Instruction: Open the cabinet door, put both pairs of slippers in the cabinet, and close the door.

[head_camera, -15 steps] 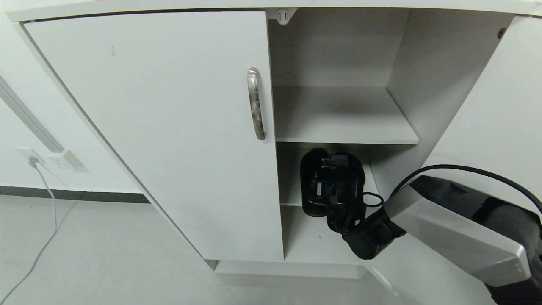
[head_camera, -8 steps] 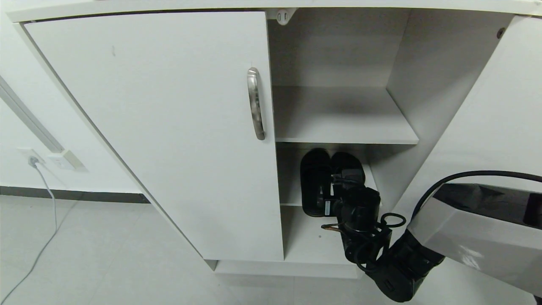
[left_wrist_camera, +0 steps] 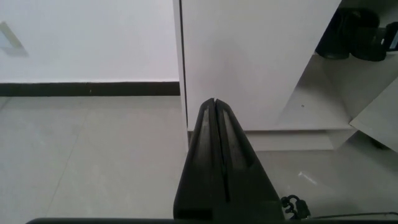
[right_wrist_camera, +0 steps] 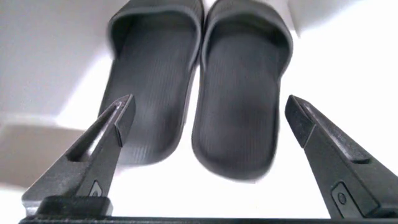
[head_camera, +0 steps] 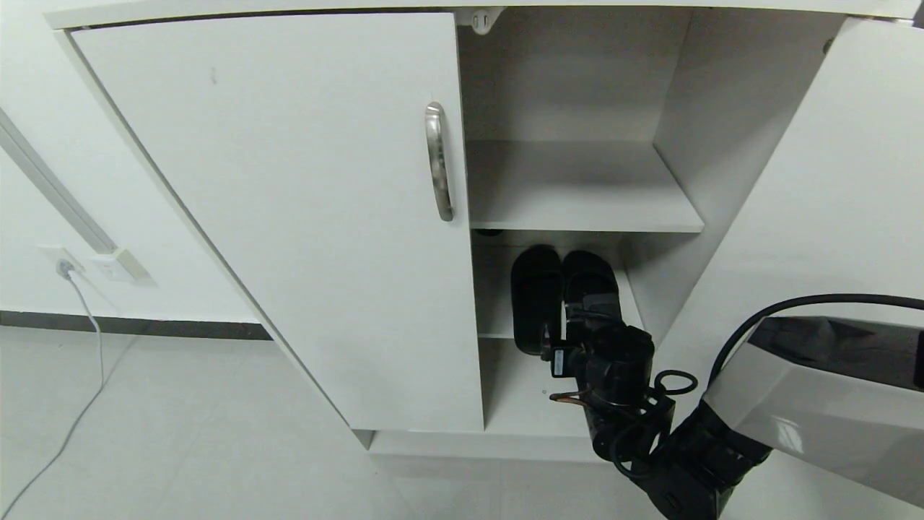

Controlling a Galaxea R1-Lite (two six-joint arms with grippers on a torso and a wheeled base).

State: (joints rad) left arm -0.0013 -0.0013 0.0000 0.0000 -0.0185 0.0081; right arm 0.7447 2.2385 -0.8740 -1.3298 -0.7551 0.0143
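Observation:
A pair of black slippers (head_camera: pixel 563 289) lies side by side on the lower shelf (head_camera: pixel 632 300) of the white cabinet, heels hanging over the shelf's front edge. In the right wrist view the slippers (right_wrist_camera: pixel 199 93) lie just ahead of my right gripper (right_wrist_camera: pixel 208 115), which is open with nothing between its fingers. In the head view the right gripper (head_camera: pixel 588 328) sits low in front of the shelf, just outside the cabinet. My left gripper (left_wrist_camera: pixel 214 102) is shut and empty, near the floor in front of the closed left door (left_wrist_camera: pixel 249 56).
The right door (head_camera: pixel 830 188) stands swung open on the right; the left door (head_camera: pixel 289 209) is closed, with a metal handle (head_camera: pixel 438 160). The upper shelf (head_camera: pixel 577 188) and the cabinet floor (head_camera: pixel 527 404) are bare. A wall socket and cable (head_camera: pixel 68 274) are at far left.
My right gripper has drawn back out of the cabinet and away from the slippers, which now lie free on the lower shelf. The head view has also shifted slightly.

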